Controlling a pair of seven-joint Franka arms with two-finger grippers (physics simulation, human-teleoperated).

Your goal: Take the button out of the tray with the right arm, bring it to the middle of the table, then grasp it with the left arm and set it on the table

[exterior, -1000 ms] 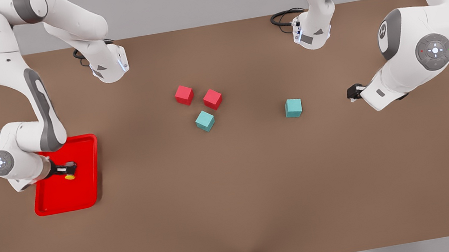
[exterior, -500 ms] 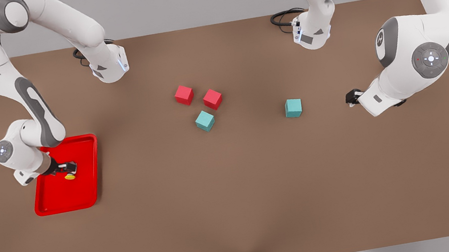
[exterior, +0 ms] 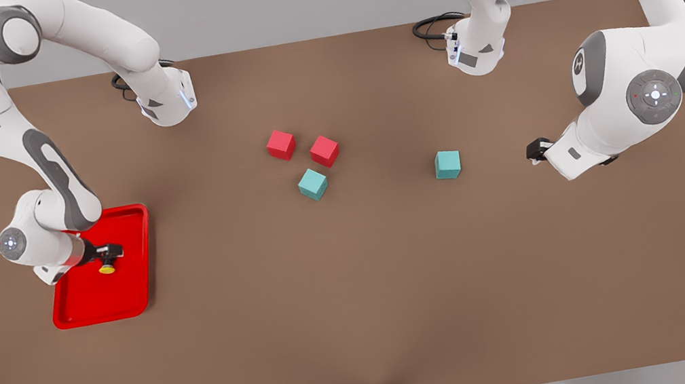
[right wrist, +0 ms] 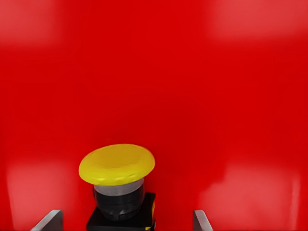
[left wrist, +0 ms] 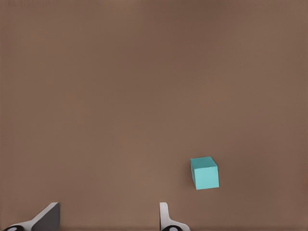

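The button (exterior: 106, 268), yellow cap on a dark body, lies on its side in the red tray (exterior: 80, 309) at the front view's left. In the right wrist view the button (right wrist: 117, 166) sits between my right gripper's two fingertips (right wrist: 49, 219), which are spread wide on either side and do not touch it. My right gripper (exterior: 110, 252) is open, low over the tray just behind the button. Over the brown table (exterior: 359, 299) at the front view's right, my left gripper (exterior: 535, 150) is open and holds nothing, its fingertips (left wrist: 48, 215) well apart.
Two red cubes (exterior: 281, 145) (exterior: 324, 151) and a teal cube (exterior: 312, 184) cluster near the table's middle. Another teal cube (exterior: 447, 164) (left wrist: 204, 173) lies between them and the left gripper. Both arm bases stand at the far edge.
The right arm's wrist has dropped and swung, bringing its gripper level with the button. The left arm has drifted slightly toward the table's middle. The button has not moved.
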